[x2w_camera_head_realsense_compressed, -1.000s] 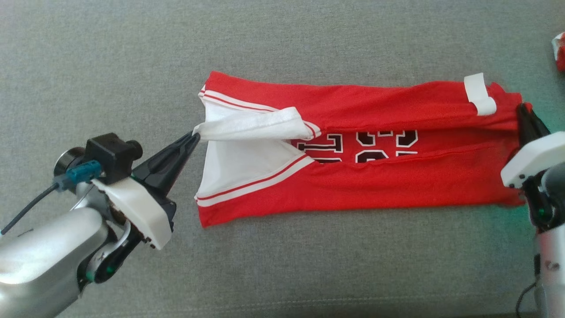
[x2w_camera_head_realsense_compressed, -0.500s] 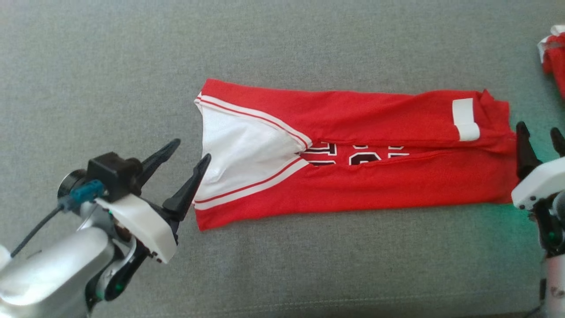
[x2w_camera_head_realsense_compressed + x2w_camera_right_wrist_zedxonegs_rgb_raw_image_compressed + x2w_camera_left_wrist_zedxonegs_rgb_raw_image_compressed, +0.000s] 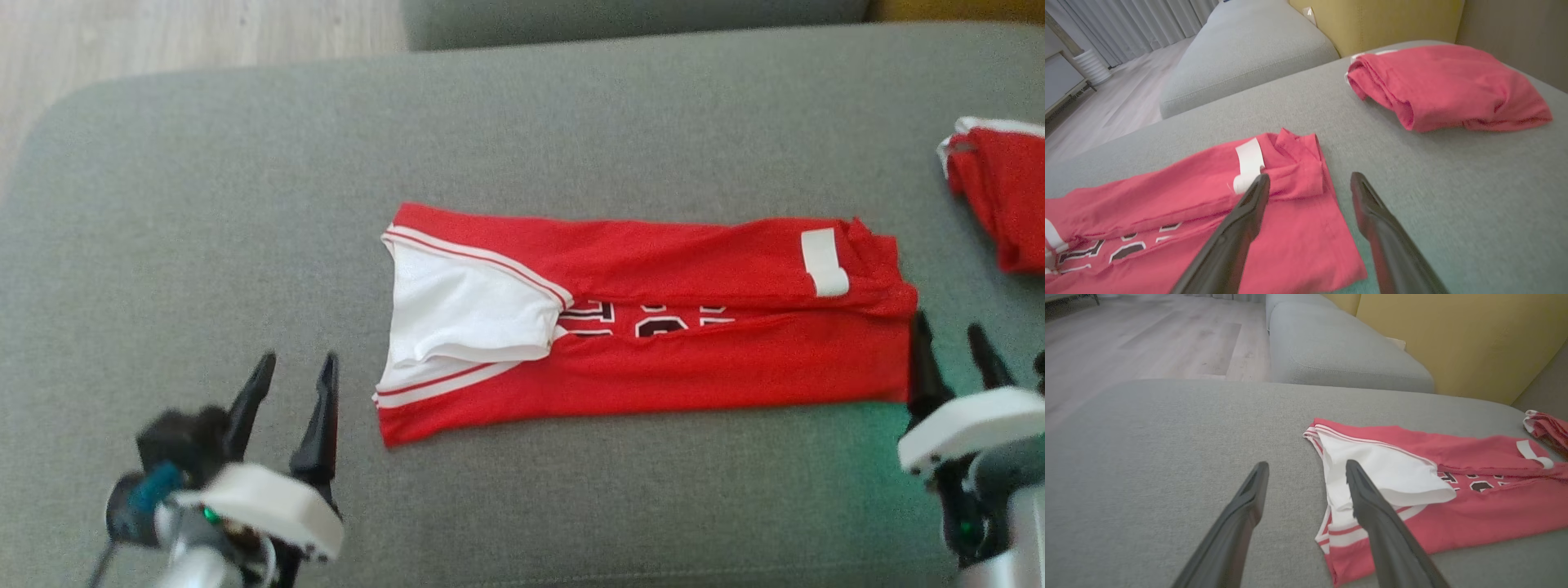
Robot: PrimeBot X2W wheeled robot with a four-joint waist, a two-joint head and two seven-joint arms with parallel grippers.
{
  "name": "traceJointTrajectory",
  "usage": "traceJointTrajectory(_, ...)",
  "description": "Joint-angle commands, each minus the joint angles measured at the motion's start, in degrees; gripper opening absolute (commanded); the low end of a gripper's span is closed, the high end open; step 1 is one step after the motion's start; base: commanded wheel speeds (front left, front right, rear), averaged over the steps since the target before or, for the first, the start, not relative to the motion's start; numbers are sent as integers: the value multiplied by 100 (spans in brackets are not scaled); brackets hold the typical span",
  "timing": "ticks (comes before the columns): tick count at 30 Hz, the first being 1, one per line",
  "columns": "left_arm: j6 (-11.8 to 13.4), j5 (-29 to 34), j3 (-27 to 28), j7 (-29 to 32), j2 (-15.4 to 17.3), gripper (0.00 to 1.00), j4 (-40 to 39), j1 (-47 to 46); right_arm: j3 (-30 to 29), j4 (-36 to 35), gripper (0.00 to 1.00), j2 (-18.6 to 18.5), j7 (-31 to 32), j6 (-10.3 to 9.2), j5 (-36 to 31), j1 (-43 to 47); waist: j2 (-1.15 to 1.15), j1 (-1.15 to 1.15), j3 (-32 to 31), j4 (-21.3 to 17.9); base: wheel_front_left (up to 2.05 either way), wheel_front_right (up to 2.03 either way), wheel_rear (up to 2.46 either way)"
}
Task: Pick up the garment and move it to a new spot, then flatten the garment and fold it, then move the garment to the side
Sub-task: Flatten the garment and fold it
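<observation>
The garment (image 3: 694, 359) is a red jersey with white trim and black numbers, lying folded into a long strip across the grey cushion (image 3: 522, 131); it also shows as the garment (image 3: 1474, 498) and the garment (image 3: 1188, 212) in the wrist views. Its white-lined end faces left, and a white label sits near its right end. My left gripper (image 3: 295, 380) stands open just left of the white end, holding nothing, and shows as the left gripper (image 3: 1306, 473) over bare cushion. My right gripper (image 3: 951, 343) is open at the strip's right edge, empty, seen as the right gripper (image 3: 1309, 183) above that edge.
A second folded red garment (image 3: 1000, 196) lies at the cushion's far right, also seen as the red garment (image 3: 1449, 85). Wooden floor (image 3: 196, 33) lies beyond the rounded back-left edge. Another grey cushion (image 3: 1331, 347) and a yellow backrest (image 3: 1453, 339) stand behind.
Both grippers opened and let go of the jersey's ends, then drew back toward me. The lifted white flap dropped flat. The head camera tilted up, showing the cushion's far edge.
</observation>
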Motion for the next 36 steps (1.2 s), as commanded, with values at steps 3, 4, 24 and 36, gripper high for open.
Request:
traceJointTrajectory(3, 82, 926, 483, -70, -154, 100, -4, 202, 103, 33, 100, -1, -129, 37, 51, 59, 0, 0, -326, 94, 0, 0, 0)
traceJointTrajectory(4, 98, 1078, 557, -70, -308, 100, -1, 312, 64, 95, 100, 8, -138, 37, 67, 67, 0, 0, -361, 117, 0, 0, 0)
traceJointTrajectory(24, -764, 3039, 974, -70, -1698, 100, 239, 763, -1101, 1970, 100, -426, 636, 37, -872, -1231, 0, 0, -165, 769, 0, 0, 0)
traceJointTrajectory(36, -1241, 3324, 1348, -70, -2011, 100, 401, 605, -1033, 2552, 80, -336, 1167, 37, -904, -1575, 0, 0, 116, 747, 0, 0, 0)
